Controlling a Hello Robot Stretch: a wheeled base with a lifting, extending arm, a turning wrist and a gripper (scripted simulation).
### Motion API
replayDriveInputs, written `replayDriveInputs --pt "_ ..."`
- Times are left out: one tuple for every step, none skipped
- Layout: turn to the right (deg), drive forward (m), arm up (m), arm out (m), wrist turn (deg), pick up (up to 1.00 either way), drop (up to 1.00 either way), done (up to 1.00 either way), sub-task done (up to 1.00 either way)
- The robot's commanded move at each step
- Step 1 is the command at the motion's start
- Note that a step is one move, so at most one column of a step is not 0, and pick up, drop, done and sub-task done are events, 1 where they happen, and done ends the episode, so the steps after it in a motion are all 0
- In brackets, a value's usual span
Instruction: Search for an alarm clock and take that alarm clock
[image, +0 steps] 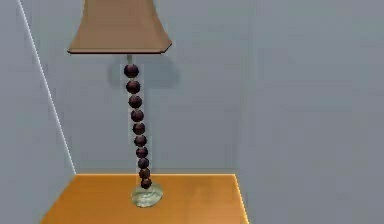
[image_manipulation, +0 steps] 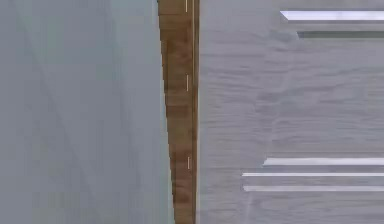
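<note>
A floor lamp (image: 137, 110) stands on an orange wooden floor (image: 200, 205) at the bottom of the forward view. It has a tan shade (image: 120, 25), a stem of dark round beads and a small pale base (image: 147, 196). Pale blue-grey walls (image: 300, 100) meet in a corner behind it.
In the arm side view a pale blue-grey wall (image_manipulation: 75, 110) takes up the left half. A narrow brown wooden strip (image_manipulation: 180, 110) runs top to bottom beside it. A grey wood-grain door (image_manipulation: 290, 100) with pale panel edges is on the right.
</note>
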Motion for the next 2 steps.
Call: replayDriveInputs --pt "-45.0 0.0 0.0 0.0 0.0 0.0 0.0 0.0 0.0" --pt "-45.0 0.0 0.0 0.0 0.0 0.0 0.0 0.0 0.0"
